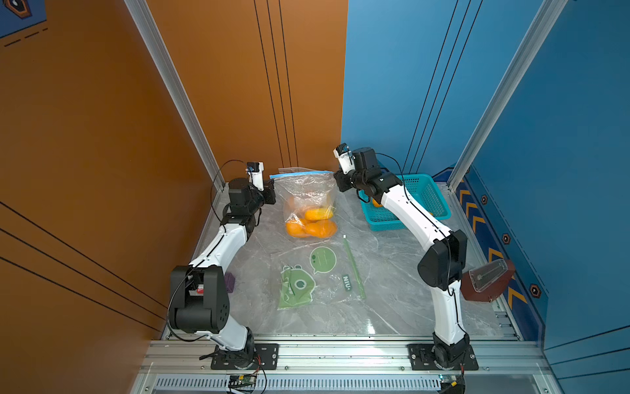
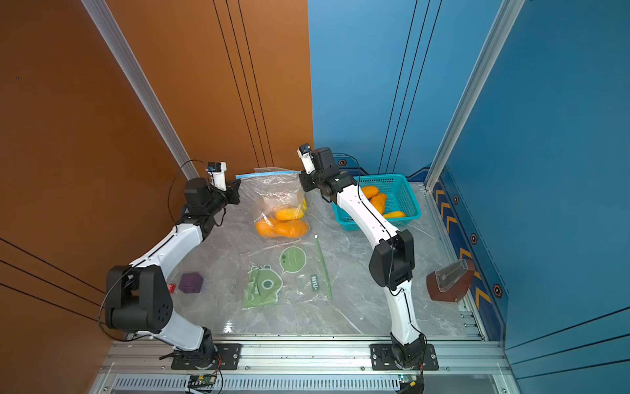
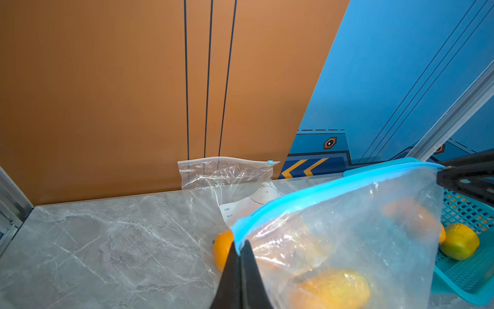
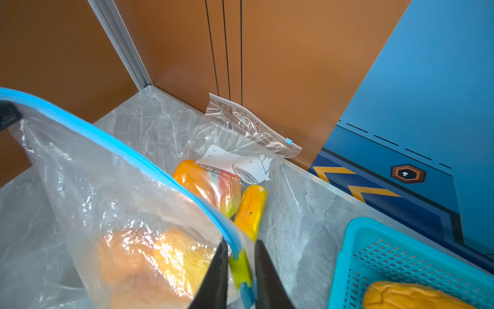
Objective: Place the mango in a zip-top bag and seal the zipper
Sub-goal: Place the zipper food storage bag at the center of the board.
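A clear zip-top bag (image 1: 306, 194) with a blue zipper (image 3: 334, 190) hangs upright between my two grippers, and several orange mangoes (image 1: 312, 223) rest in its bottom on the table. My left gripper (image 3: 238, 244) is shut on the zipper's left end; it also shows in both top views (image 1: 274, 191) (image 2: 237, 191). My right gripper (image 4: 240, 242) is at the other end (image 1: 335, 180). Its jaws stand a little apart on either side of the yellow-green slider (image 4: 240, 267), with a gap on one side.
A second clear bag (image 4: 240, 149) holding mangoes leans on the back wall. A teal basket (image 1: 426, 191) with more mangoes (image 2: 378, 201) stands at the back right. A green-printed bag (image 1: 306, 276) lies flat mid-table. A brown object (image 1: 487, 279) sits right, a purple cube (image 2: 191, 282) left.
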Motion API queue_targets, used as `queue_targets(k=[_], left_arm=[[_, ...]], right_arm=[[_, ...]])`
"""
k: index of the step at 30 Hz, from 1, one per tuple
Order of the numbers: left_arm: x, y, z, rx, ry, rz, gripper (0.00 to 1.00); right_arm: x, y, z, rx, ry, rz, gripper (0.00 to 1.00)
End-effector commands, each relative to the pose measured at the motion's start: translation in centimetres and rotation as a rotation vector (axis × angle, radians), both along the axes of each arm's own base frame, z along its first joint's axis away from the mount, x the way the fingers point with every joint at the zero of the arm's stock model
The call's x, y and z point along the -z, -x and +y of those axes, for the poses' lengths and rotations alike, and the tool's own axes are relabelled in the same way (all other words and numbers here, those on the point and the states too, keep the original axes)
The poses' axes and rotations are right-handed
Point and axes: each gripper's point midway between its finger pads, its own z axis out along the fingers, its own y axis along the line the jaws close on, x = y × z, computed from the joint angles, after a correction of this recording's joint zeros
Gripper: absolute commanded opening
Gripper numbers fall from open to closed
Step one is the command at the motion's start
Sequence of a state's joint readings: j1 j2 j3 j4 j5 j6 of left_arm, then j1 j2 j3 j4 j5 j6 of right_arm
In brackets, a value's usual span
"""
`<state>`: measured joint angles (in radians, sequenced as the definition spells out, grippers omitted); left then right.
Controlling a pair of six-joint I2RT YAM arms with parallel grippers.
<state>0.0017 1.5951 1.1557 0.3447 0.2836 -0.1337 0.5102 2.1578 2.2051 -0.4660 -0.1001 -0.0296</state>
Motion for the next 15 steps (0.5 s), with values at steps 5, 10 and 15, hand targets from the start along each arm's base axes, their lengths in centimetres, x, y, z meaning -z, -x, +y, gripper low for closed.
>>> queue_targets(k=[5,10,15], left_arm=[[-1.7,-2.9,1.2,-0.027,0.054,-0.039,0.53],[-2.5,-3.0,1.4,-0.029,0.071,-0.051,0.85],[-2.1,-1.3,2.2,-0.082,0.069,-0.04,0.98]], right_arm=[[-1.2,-1.4,-1.7,0.084,-0.045,0.019,0.59],[-3.0,-0.3,-2.7,0.092,-0.08,0.033,0.69],[-5.6,1.3,-4.2,0.13,-0.125,0.03,0.75]])
